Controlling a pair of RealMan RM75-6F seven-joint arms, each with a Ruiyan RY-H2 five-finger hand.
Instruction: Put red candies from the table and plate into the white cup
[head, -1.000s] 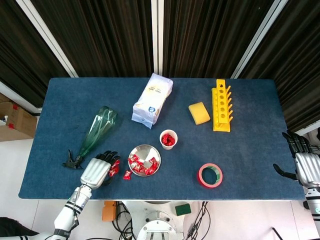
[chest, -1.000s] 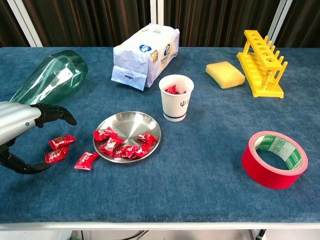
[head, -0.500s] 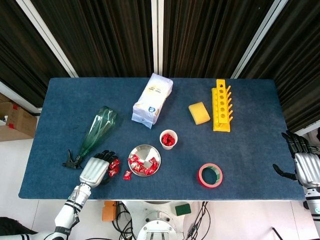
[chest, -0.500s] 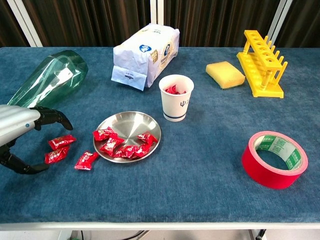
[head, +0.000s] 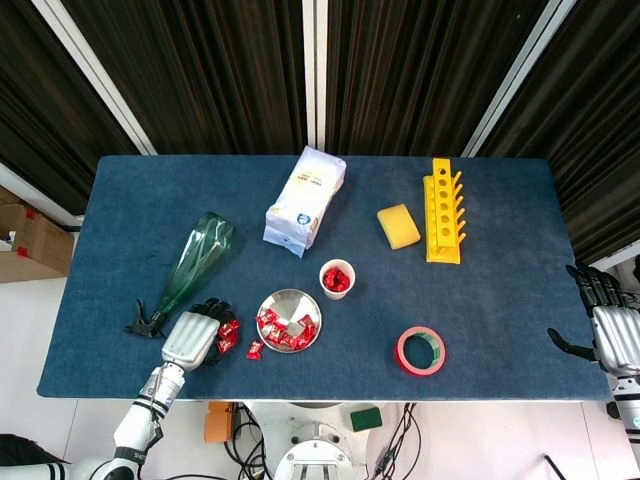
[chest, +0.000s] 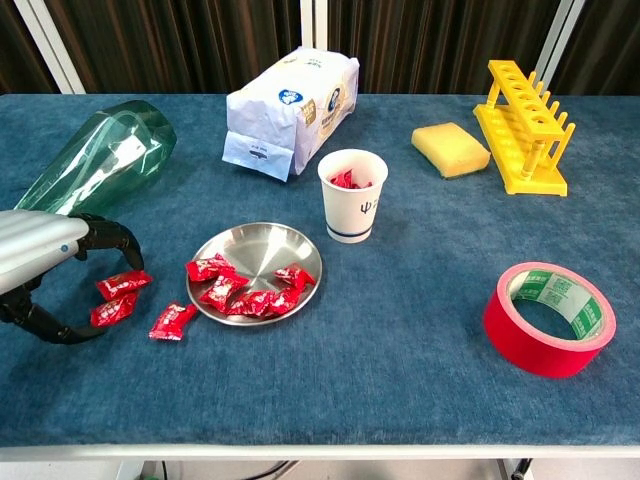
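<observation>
- Three red candies lie loose on the table (chest: 420, 340) just left of the steel plate (chest: 262, 247): an upper candy (chest: 124, 284), a lower candy (chest: 113, 310) and a third candy (chest: 172, 320) nearest the plate's rim.
- More red candies (chest: 240, 290) sit in the plate, mostly along its near and left side.
- The white cup (chest: 351, 196) stands upright just beyond the plate, to its right, with a few red candies already showing inside.
- My left hand (chest: 45, 270) is down at the table around the two leftmost loose candies, fingers (chest: 110, 238) on their far side and thumb (chest: 45, 325) low on the near side. It holds nothing; the fingers and thumb are apart, bracketing the candies without touching them, as far as I can tell.
- My right hand (head: 612, 335) is off the table's right edge, well apart from everything, fingers spread and empty.
- I judge the step in hand to be picking up a loose candy from the table; some candies are already in the cup, many remain.
- Next I need to close the left hand, pinch one wrapper between thumb and finger, lift it and carry it right, over the plate, to the cup's mouth.
- The wrappers look thin and flat, so a shallow pinch may slip.
</observation>
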